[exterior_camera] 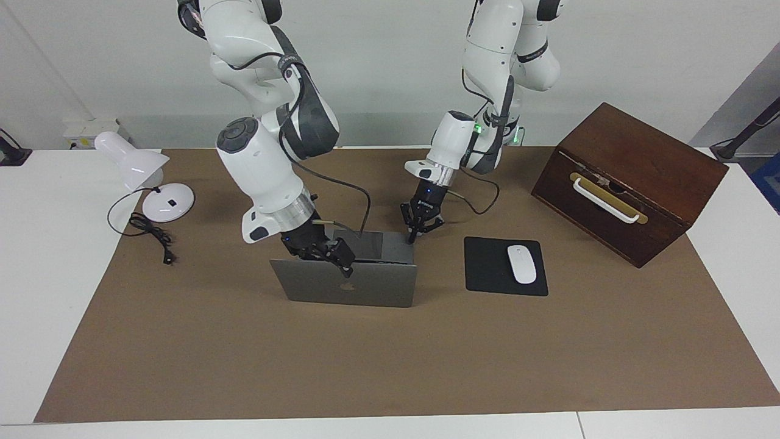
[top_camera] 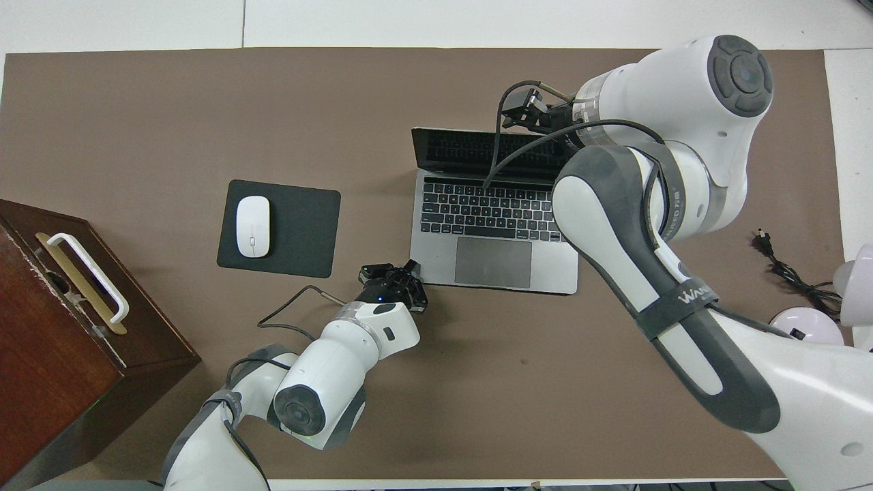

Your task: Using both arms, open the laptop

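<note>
Your laptop [exterior_camera: 350, 283] stands open on the desk [exterior_camera: 390, 366], lid tipped back past upright, its top edge right under your right hand [exterior_camera: 342, 259]. That hand rests at the lid's top edge near the logo; you cannot tell whether its fingers are apart or together. Your left hand [exterior_camera: 414, 235] has its fingertips together, holding nothing, planted at the deck's corner nearest the robots, at the left arm's end. In the overhead view the same hand [top_camera: 399, 276] sits just beside that corner, with the trackpad [top_camera: 492, 262] close by. A mouse [exterior_camera: 521, 263] lies on a black pad [exterior_camera: 487, 268] near the left hand, toward the wooden box [exterior_camera: 627, 183].
</note>
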You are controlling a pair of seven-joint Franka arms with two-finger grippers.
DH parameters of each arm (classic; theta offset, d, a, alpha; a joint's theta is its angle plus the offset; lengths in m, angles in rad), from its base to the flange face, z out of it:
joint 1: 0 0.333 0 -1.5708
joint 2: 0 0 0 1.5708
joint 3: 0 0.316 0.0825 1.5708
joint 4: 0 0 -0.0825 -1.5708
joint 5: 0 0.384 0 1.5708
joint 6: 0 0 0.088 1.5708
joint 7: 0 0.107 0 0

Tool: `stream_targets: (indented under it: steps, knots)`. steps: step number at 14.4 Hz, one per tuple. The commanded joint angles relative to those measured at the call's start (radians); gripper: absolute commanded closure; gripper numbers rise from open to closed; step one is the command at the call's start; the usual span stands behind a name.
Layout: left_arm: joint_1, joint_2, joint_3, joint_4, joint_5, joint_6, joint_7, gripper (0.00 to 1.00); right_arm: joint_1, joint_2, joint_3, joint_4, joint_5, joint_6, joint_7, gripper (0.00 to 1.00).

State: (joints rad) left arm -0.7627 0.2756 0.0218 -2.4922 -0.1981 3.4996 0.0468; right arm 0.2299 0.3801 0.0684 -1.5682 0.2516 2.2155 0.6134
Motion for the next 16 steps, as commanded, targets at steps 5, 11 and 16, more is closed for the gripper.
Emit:
stream_targets:
  steps: [5, 11, 16]
  knots:
    - [0.019, 0.076, 0.001, 0.027, -0.012, 0.004, 0.028, 1.0, -0.023, 0.025, 0.008, 0.039, -0.064, -0.033, -0.08, 0.0]
    - [0.019, 0.076, 0.001, 0.027, -0.012, 0.004, 0.028, 1.0, -0.024, 0.028, 0.008, 0.052, -0.066, -0.06, -0.086, 0.0]
    - [0.019, 0.076, 0.001, 0.027, -0.012, 0.004, 0.028, 1.0, -0.023, 0.034, 0.008, 0.08, -0.048, -0.077, -0.075, 0.0]
